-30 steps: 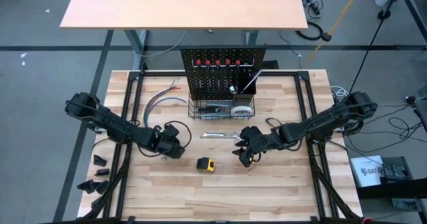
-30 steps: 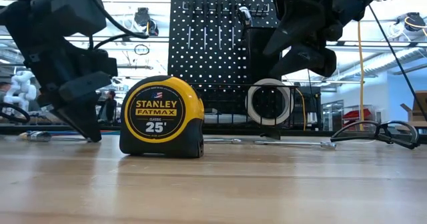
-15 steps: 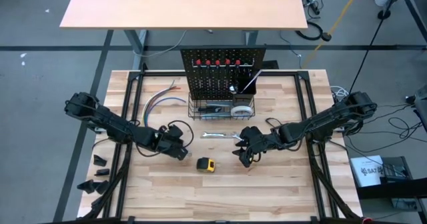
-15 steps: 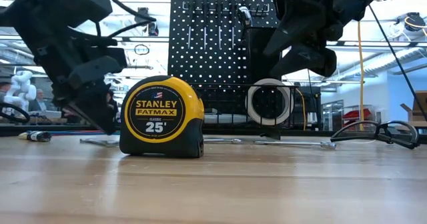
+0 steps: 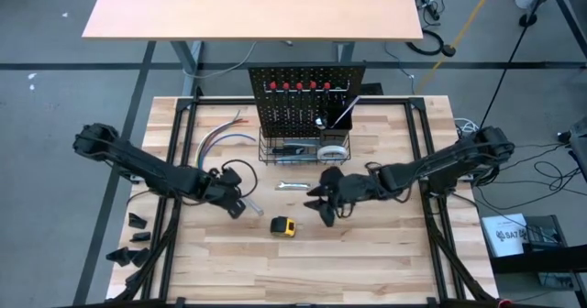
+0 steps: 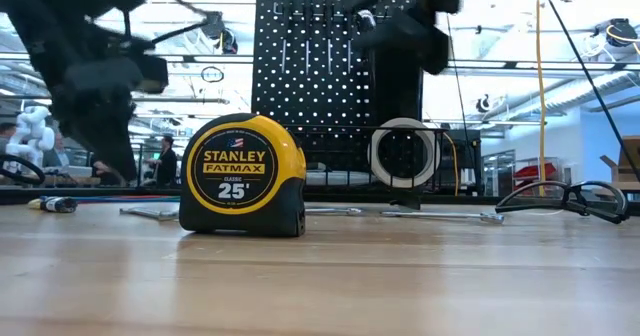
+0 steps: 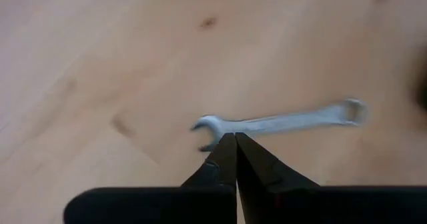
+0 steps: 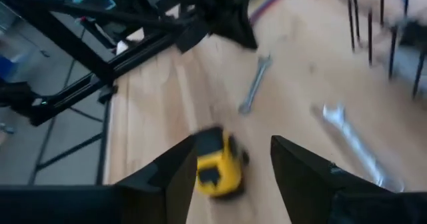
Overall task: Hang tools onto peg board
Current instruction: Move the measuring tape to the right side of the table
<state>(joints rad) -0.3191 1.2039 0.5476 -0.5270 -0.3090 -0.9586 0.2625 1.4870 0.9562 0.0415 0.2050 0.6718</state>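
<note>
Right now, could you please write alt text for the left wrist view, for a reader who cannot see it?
The left pincer, fingers shut together, points at a silver wrench lying flat on the pale wooden table. The fingertips sit right at the wrench's open-jaw end, and its ring end points away to one side; whether they touch it cannot be told.

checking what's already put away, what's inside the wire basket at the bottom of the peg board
In the wire basket a white tape roll sits at one end and a dark tool lies beside it. The basket wires cover the dark tool too much to identify it.
</note>
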